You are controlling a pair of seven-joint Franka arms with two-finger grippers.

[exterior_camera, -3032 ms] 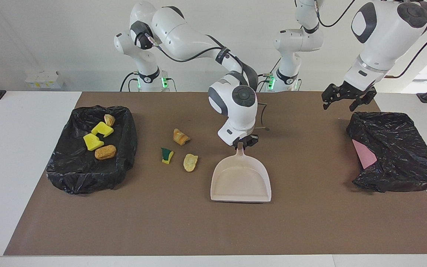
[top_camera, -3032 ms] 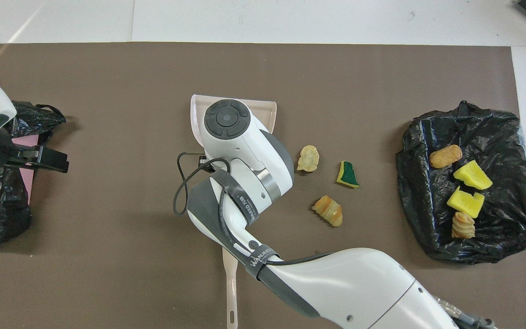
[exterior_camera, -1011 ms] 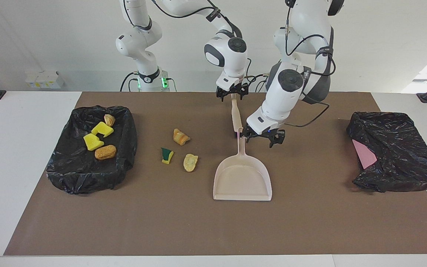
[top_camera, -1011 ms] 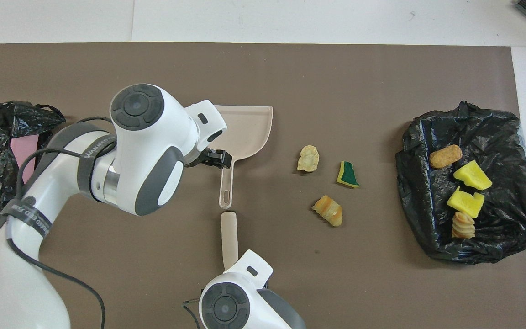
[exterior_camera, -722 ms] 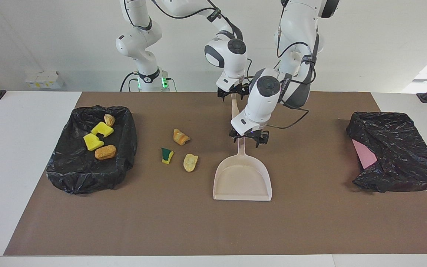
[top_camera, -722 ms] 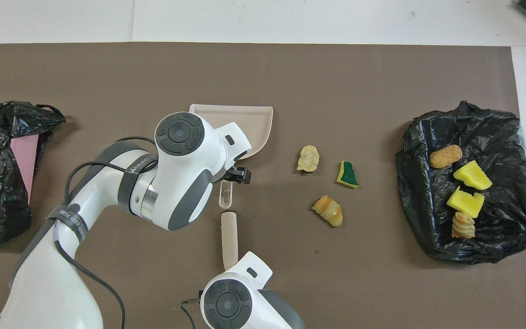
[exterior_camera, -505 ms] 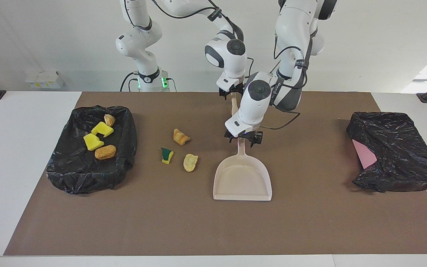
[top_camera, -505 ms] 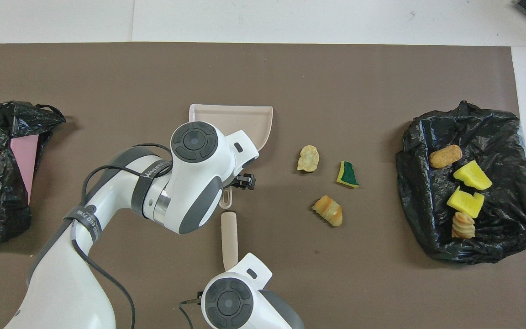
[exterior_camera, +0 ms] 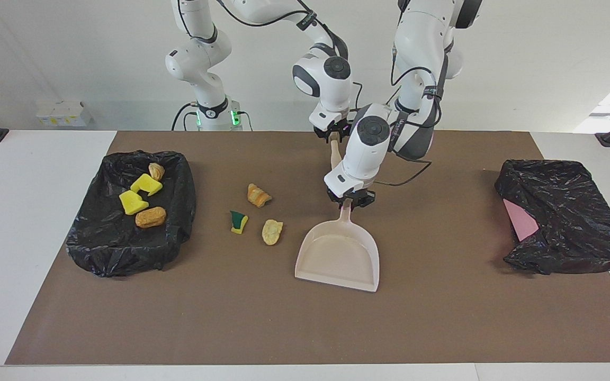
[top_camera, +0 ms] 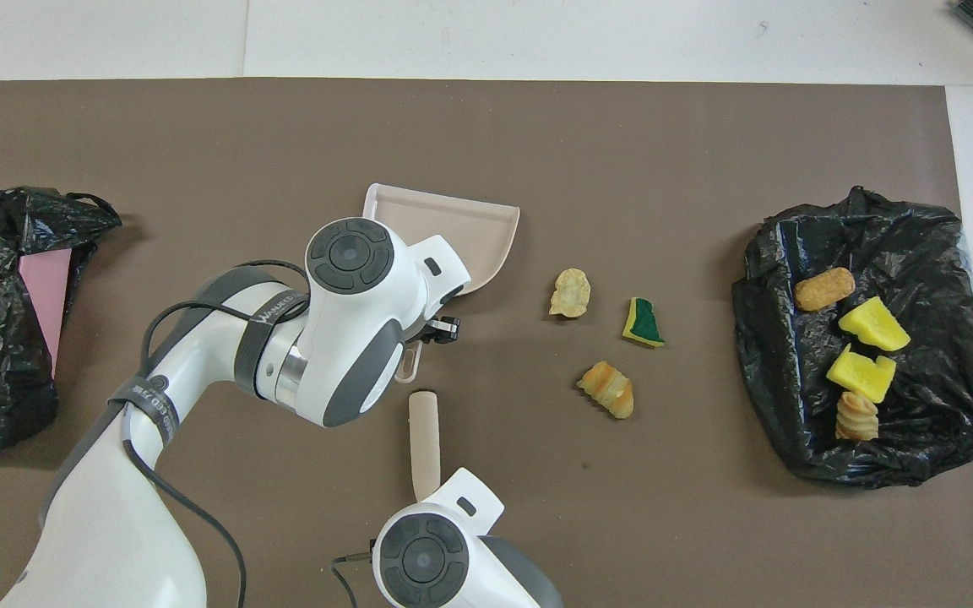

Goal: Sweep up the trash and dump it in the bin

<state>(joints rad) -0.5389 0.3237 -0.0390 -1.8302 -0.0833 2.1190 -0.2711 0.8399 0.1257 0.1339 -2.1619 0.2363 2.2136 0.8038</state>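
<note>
The beige dustpan [exterior_camera: 339,256] sits mid-table, its mouth away from the robots; it also shows in the overhead view [top_camera: 453,224]. My left gripper [exterior_camera: 348,201] is shut on its handle. Three loose trash scraps lie beside it toward the right arm's end: a bread chunk [exterior_camera: 258,195], a green-and-yellow sponge piece [exterior_camera: 239,221] and a tan chunk [exterior_camera: 272,232]. My right gripper [exterior_camera: 331,135] is closing on a beige stick [exterior_camera: 333,153] just robot-side of the dustpan handle.
A black-lined bin [exterior_camera: 98,248] at the right arm's end holds several scraps, yellow sponge pieces and bread chunks. A second black bag [exterior_camera: 570,222] with a pink patch lies at the left arm's end. A brown mat [exterior_camera: 305,328] covers the table.
My left arm swung in from over the bag at its end and shut on the dustpan handle; the dustpan has turned slightly toward the scraps. My right gripper left the dustpan and is closing on the stick.
</note>
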